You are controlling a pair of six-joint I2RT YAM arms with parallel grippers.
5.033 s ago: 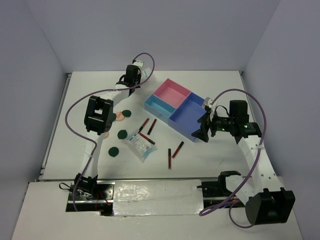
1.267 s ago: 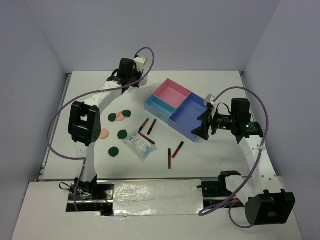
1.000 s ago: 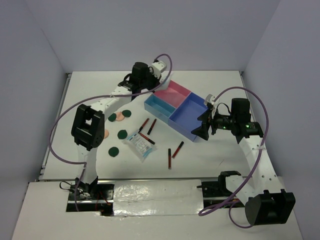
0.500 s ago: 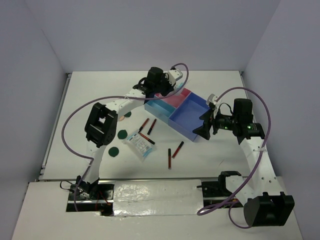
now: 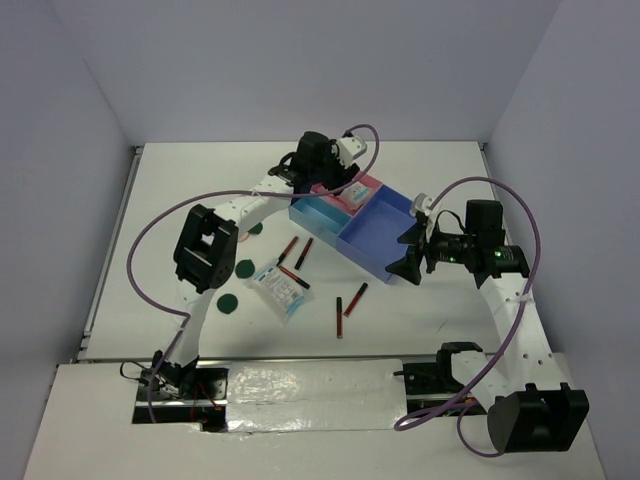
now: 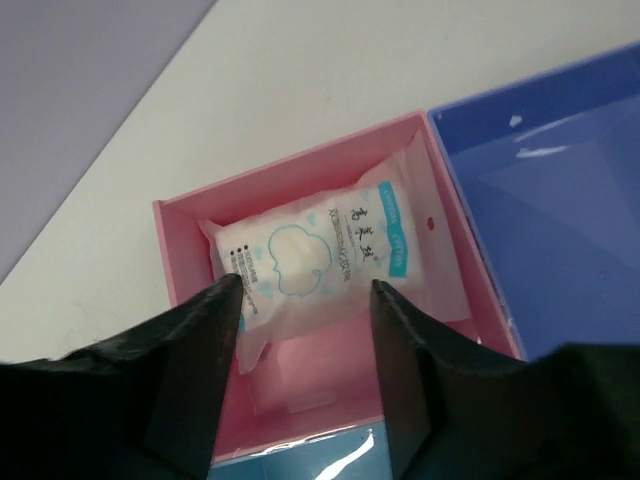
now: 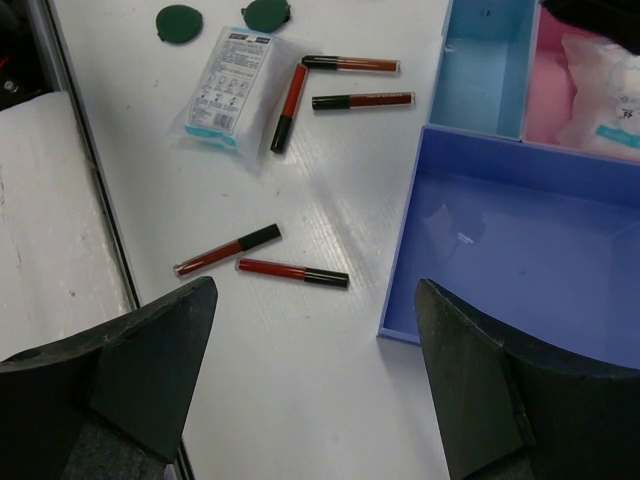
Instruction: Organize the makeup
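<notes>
One white plastic packet with blue print (image 6: 320,255) lies flat inside the pink compartment (image 6: 290,165) of the blue partitioned tray (image 5: 375,262), filling most of its floor. The left gripper (image 6: 305,290) hangs directly above it with its jaws apart; a black finger shows on either side of the packet's near end, and the packet rests on the compartment floor rather than in the grip.

A second white blue-printed packet (image 7: 230,85) lies on the white table (image 5: 450,170), in front of the tray. A thin red-and-black stick (image 7: 287,107) lies across its edge. Two more red-and-black sticks (image 7: 350,64) (image 7: 362,100) lie just beside that one, between the packet and the tray's light-blue compartment (image 7: 485,60). Another pair of sticks (image 7: 227,250) (image 7: 292,271) lies closer to the arm bases, their ends nearly meeting. Two round dark green discs (image 5: 245,268) (image 5: 228,301) sit on the table left of the loose packet; a third green disc (image 5: 256,228) shows partly behind the left arm.

The right gripper (image 7: 315,290) hovers near the front corner of the tray's large dark-blue compartment (image 7: 520,250), its jaws spread wide with nothing between them.
</notes>
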